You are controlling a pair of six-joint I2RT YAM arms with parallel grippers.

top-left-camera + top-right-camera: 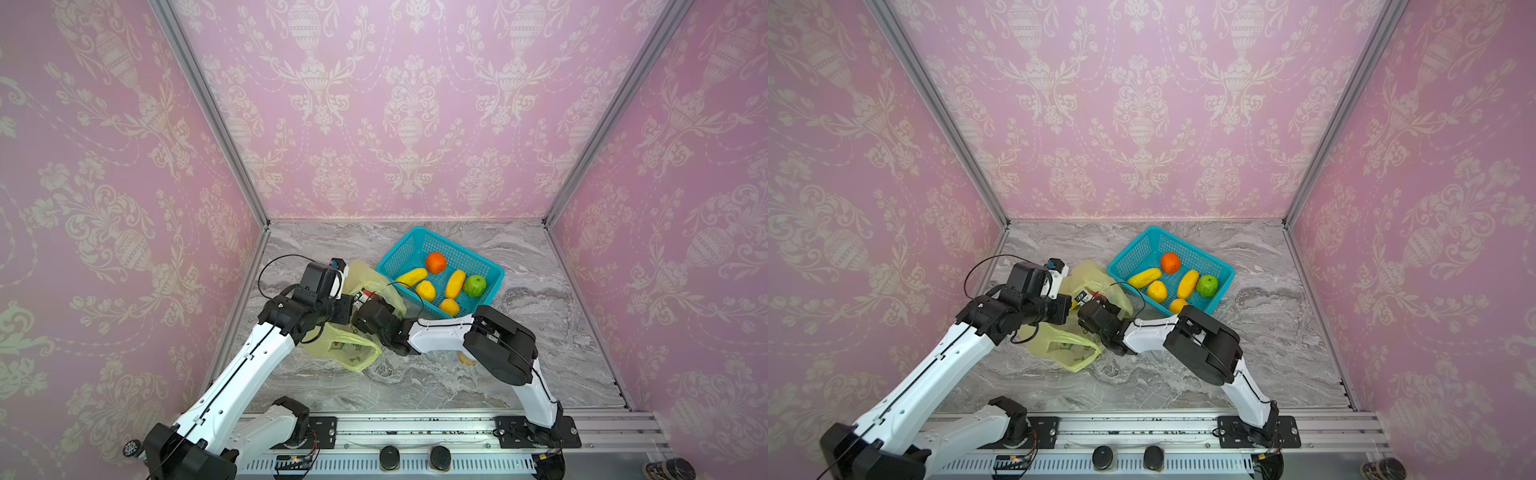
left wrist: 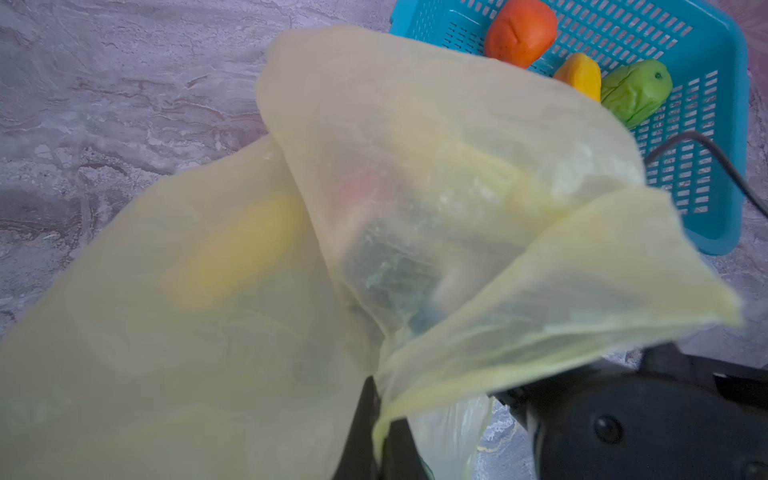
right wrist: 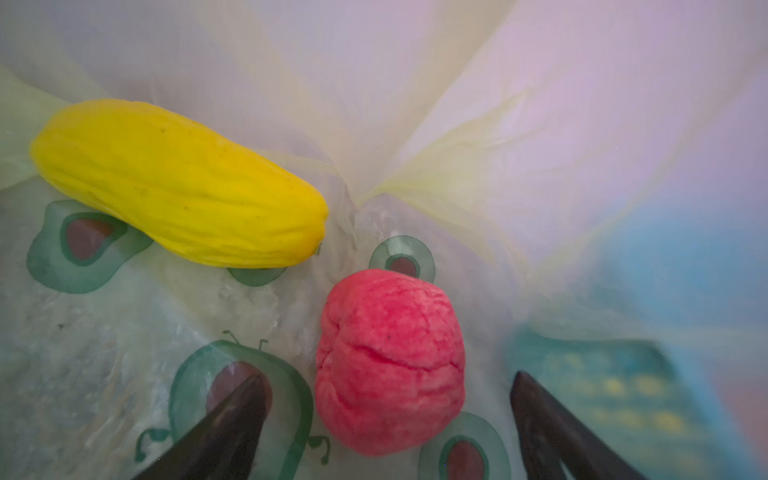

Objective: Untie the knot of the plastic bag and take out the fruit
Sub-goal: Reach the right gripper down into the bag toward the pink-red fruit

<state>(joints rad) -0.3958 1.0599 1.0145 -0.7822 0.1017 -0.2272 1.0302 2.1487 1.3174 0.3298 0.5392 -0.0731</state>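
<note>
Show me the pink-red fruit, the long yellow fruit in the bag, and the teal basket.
pink-red fruit [image 3: 390, 361]: right wrist view, middle of its wrinkled skin.
long yellow fruit [image 3: 178, 183]: right wrist view, middle of its body.
teal basket [image 1: 461, 255]: a top view, its far mesh wall.

The plastic bag [image 1: 353, 353] lies just left of the basket [image 1: 405, 245], nearer the front. Six fruits [image 1: 435, 262] sit in the basket; a long fruit [image 3: 178, 183] and a round one [image 3: 390, 361] lie in the bag.

Before my black jaws: a pink-red fruit [image 3: 390, 361], a yellow fruit [image 3: 178, 183], the pale yellow-green plastic bag [image 3: 104, 345] printed with green-and-brown shapes.
</note>
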